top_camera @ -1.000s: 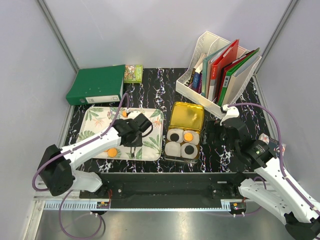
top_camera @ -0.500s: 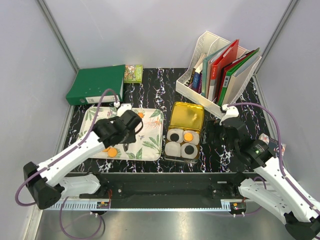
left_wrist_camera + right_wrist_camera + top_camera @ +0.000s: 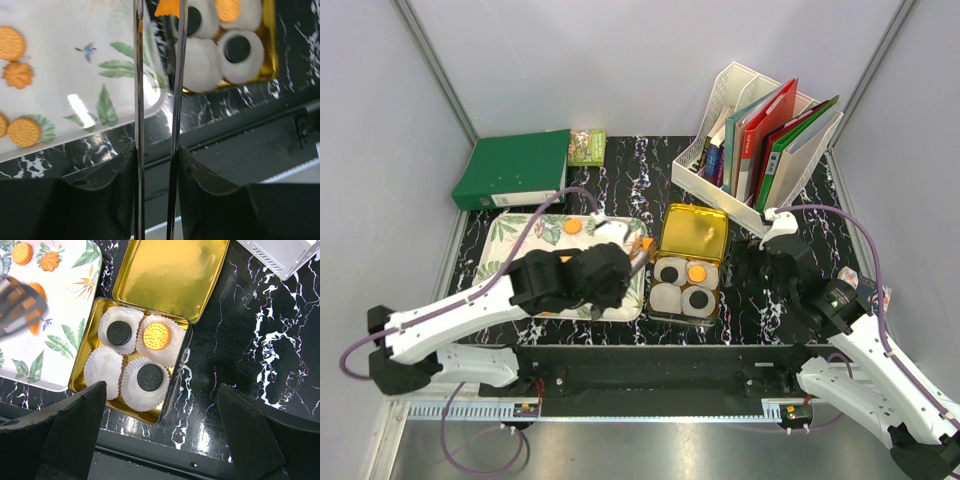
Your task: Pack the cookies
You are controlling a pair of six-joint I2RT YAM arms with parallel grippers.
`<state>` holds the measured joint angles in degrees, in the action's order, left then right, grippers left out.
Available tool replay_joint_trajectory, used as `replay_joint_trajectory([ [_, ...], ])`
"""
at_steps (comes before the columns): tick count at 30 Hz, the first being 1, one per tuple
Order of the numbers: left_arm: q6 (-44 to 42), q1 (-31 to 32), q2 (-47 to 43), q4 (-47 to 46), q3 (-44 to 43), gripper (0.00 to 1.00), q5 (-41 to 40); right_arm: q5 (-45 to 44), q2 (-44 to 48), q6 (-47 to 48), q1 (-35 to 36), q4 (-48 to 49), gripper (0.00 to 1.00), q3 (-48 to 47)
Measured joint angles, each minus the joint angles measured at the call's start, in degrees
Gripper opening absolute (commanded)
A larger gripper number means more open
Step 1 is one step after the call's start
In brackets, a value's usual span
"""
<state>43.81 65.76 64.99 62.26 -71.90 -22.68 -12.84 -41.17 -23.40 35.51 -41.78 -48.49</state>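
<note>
My left gripper (image 3: 618, 264) is shut on thin metal tongs (image 3: 139, 100). The tong tips pinch an orange cookie (image 3: 168, 7) at the tray's right edge, next to the open gold tin (image 3: 95, 325). The same cookie shows in the top view (image 3: 646, 243). The tin holds white paper cups: two with black cookies (image 3: 119, 333) (image 3: 150, 377), one with an orange cookie (image 3: 156, 336), one empty (image 3: 102, 367). More orange cookies (image 3: 11, 43) (image 3: 24, 131) lie on the leaf-print tray (image 3: 510, 240). My right gripper (image 3: 161, 387) is open and empty above the tin's right side.
The tin's lid (image 3: 692, 232) lies open behind it. A green binder (image 3: 513, 170) and a small packet (image 3: 587, 146) sit at the back left. A white file rack (image 3: 755, 140) with folders stands at the back right. The table is black marble.
My left arm rose and moved a little toward the tray's right edge, and the tongs now hold an orange cookie beside the tin. The right arm has not moved.
</note>
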Motion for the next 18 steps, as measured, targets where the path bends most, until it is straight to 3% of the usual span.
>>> replay_joint_trajectory([
  [8,2.67,12.11,9.18,1.16,-4.24,0.0,0.02,-0.02,0.28,0.0,0.0,0.0,1.0,0.0],
  [18,6.19,15.91,12.13,2.14,-3.72,0.01,0.2,-0.04,0.92,0.0,0.0,0.0,1.0,0.0],
])
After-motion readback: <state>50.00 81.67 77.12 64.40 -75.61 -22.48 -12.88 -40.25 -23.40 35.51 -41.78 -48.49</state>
